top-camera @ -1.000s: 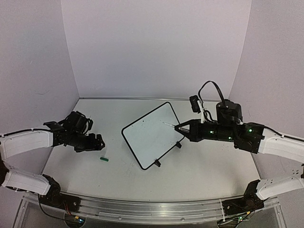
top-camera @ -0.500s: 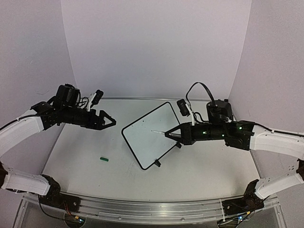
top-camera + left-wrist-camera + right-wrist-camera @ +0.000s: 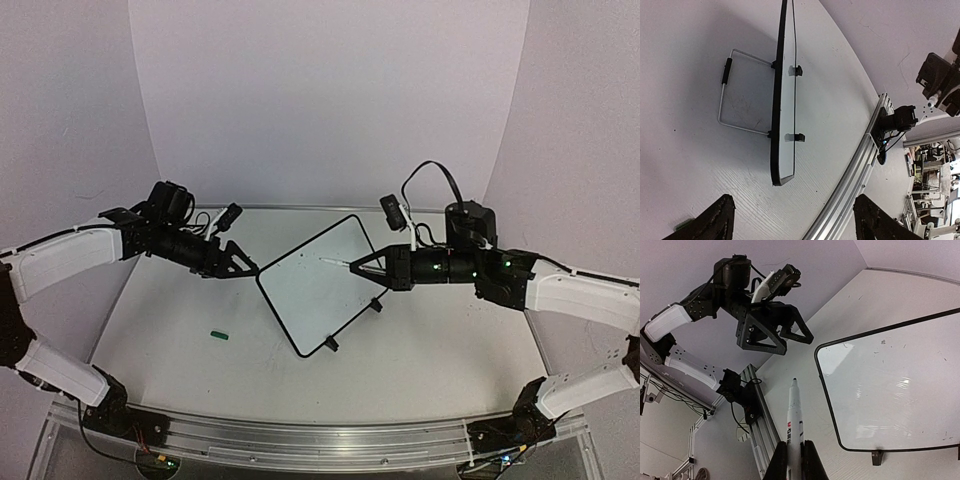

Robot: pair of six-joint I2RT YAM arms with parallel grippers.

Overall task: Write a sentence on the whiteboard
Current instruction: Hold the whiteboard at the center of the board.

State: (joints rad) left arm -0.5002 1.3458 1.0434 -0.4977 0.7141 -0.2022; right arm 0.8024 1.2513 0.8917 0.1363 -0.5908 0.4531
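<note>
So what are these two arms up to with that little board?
The right tool is shut on a white marker, held out over the whiteboard, which stands propped up on the table. The left tool hovers open beside the board's left corner. No writing shows on the board yet.

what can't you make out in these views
Whiteboard face: left wrist view sees it nearly edge-on, so the writing surface is hidden.
Marker tip touching the board or not: too small in the top view, unclear from the right wrist.
Left tool: fingers cut off by left wrist view's bottom edge.
Green bit, top view: too small to identify.
</note>
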